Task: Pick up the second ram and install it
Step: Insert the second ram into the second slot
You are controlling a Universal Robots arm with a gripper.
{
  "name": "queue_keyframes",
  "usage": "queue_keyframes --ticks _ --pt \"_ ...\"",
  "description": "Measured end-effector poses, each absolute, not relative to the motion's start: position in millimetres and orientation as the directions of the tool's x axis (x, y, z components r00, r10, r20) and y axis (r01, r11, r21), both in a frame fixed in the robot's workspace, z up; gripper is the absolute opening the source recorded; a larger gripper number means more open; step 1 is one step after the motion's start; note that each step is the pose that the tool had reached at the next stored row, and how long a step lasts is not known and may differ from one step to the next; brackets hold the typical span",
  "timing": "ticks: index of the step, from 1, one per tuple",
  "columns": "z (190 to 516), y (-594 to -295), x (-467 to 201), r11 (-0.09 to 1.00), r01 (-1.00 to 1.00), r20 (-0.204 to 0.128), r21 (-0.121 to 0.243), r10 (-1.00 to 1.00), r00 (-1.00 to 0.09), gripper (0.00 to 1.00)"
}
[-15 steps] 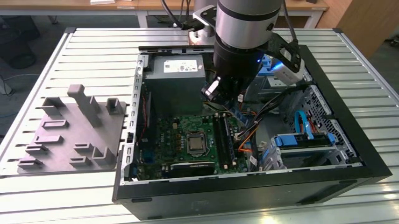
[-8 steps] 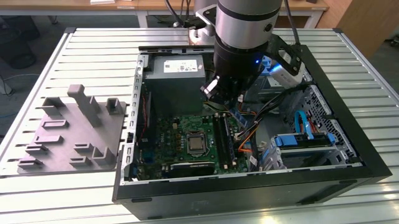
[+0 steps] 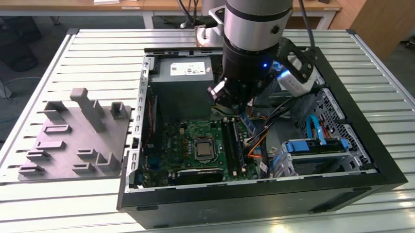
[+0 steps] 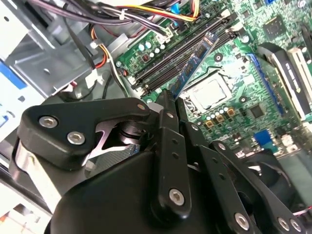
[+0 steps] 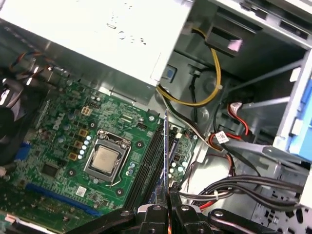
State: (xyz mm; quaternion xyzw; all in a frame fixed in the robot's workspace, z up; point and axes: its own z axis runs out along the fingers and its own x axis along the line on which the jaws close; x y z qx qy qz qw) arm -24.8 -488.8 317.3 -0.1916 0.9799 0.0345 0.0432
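My gripper (image 3: 236,108) hangs inside the open computer case (image 3: 259,194), above the motherboard (image 3: 188,145). It is shut on the second ram (image 4: 194,62), a thin blue-green stick with chips that juts out from between the fingers. In the first wrist view the second ram (image 5: 166,146) is edge-on, a thin upright line rising from the gripper (image 5: 168,208). The stick hovers over the long black memory slots (image 4: 175,54) next to the processor socket (image 4: 209,92), apart from them. In the exterior view the second ram (image 3: 249,124) hangs just below the wrist, above the slots (image 3: 233,141).
A grey moulded tray (image 3: 77,141) with upright posts lies on the slatted table at the exterior view's left. The power supply (image 3: 184,82) fills the case's back left corner. Loose cables (image 5: 214,87) and a blue drive cage (image 3: 318,145) crowd the side beyond the slots.
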Motion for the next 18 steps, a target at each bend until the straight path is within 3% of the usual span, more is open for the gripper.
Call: queue_keyframes --ticks 18 --pt "316.8 -488.8 -24.8 0.985 -0.165 -0.098 0.051 -0.159 -0.982 0.14"
